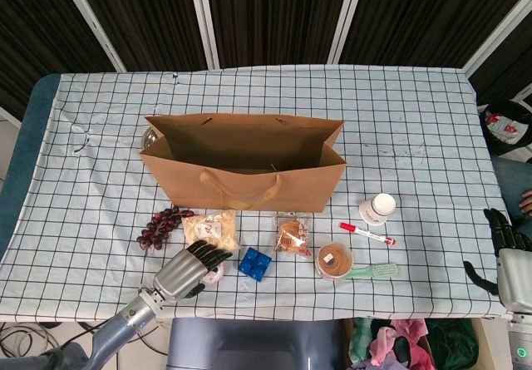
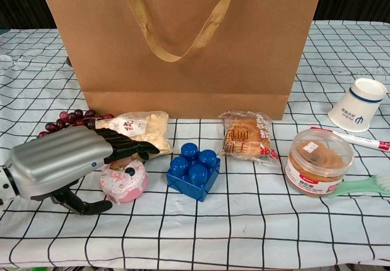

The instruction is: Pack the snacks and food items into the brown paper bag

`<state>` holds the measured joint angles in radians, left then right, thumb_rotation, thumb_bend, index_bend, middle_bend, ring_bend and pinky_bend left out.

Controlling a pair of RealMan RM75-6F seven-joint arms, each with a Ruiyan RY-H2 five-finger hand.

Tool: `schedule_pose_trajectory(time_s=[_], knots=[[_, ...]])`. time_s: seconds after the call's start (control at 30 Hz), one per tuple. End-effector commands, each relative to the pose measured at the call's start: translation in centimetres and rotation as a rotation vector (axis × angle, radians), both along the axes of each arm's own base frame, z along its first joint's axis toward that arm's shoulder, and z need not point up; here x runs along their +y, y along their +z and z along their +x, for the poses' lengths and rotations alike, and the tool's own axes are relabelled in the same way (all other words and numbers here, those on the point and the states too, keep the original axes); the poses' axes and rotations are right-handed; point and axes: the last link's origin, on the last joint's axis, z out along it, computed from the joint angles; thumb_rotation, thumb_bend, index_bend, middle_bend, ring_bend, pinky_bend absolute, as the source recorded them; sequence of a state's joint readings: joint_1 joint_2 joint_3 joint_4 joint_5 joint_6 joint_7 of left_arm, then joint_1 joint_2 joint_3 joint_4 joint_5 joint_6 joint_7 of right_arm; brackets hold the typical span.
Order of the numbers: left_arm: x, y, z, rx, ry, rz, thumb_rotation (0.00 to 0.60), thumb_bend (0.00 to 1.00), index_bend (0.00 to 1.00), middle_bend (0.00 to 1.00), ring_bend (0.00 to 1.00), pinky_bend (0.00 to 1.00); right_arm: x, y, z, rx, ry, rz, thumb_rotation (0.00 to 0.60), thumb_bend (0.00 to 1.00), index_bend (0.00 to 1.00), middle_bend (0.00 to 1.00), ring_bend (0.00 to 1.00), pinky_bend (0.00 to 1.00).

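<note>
Left hand (image 2: 58,164) sits over the pink doughnut (image 2: 124,180), fingers (image 2: 131,146) arched above its top, thumb low at its 8 o'clock. No closed grasp yet: fingers apart, nothing lifted. Right hand (image 1: 507,254) waits off the table edge at 4 o'clock, fingers spread, empty.

To do this step well, I judge: bring the thumb in under the doughnut's rim and the fingers down on the far side, squeezing lightly, since it looks soft and glazed and may slip or dent. Keep clear of the blue brick (image 2: 192,169) just beside it at 3 o'clock and the crinkly snack packet (image 2: 137,128) at 12.

The brown paper bag (image 1: 243,160) stands upright at 12 o'clock, mouth open, stiff kraft paper, looped handle hanging down its front. Lift high enough to clear its rim.

Other food: dark grapes (image 1: 160,226), small and round; wrapped bun (image 2: 247,134) in glossy film; clear tub (image 2: 318,162), a hard round plastic shape.
</note>
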<state>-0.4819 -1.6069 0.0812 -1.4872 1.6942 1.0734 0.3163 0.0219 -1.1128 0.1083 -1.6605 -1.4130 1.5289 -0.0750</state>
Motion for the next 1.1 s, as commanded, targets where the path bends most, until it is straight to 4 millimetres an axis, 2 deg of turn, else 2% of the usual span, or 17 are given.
schedule_pose_trajectory(time_s=[0.03, 0.23, 0.4, 0.67, 0.9, 1.1], knots=[[0.0, -0.1, 0.1, -0.002, -0.001, -0.003, 0.6, 0.28, 0.13, 0.21, 0.2, 0.23, 0.0, 0.0, 0.0, -0.001, 0.001, -0.001, 0.6, 0.2, 0.02, 0.07, 0.17, 0.21], [0.1, -0.1, 0.1, -0.001, -0.005, 0.0, 0.6, 0.28, 0.13, 0.23, 0.29, 0.3, 0.0, 0.0, 0.0, -0.003, 0.004, 0.001, 0.6, 0.2, 0.02, 0.07, 0.17, 0.21], [0.1, 0.1, 0.4, -0.024, -0.009, 0.005, 0.6, 0.31, 0.15, 0.26, 0.4, 0.37, 0.0, -0.1, 0.0, -0.003, 0.005, 0.003, 0.6, 0.2, 0.01, 0.07, 0.17, 0.21], [-0.2, 1.1, 0.5, -0.054, -0.02, 0.026, 0.6, 0.33, 0.15, 0.26, 0.41, 0.37, 0.0, 0.1, 0.0, -0.012, -0.002, -0.013, 0.6, 0.2, 0.01, 0.07, 0.17, 0.21], [-0.4, 4.5, 2.2, -0.158, -0.069, 0.097, 0.6, 0.33, 0.17, 0.26, 0.41, 0.37, 0.0, 0.0, 0.0, -0.011, -0.005, -0.012, 0.6, 0.2, 0.01, 0.07, 0.17, 0.21], [0.1, 9.0, 5.9, -0.282, -0.155, 0.186, 0.6, 0.33, 0.19, 0.28, 0.41, 0.37, 0.0, 0.0, -0.1, -0.01, -0.014, -0.013, 0.6, 0.2, 0.01, 0.07, 0.17, 0.21]])
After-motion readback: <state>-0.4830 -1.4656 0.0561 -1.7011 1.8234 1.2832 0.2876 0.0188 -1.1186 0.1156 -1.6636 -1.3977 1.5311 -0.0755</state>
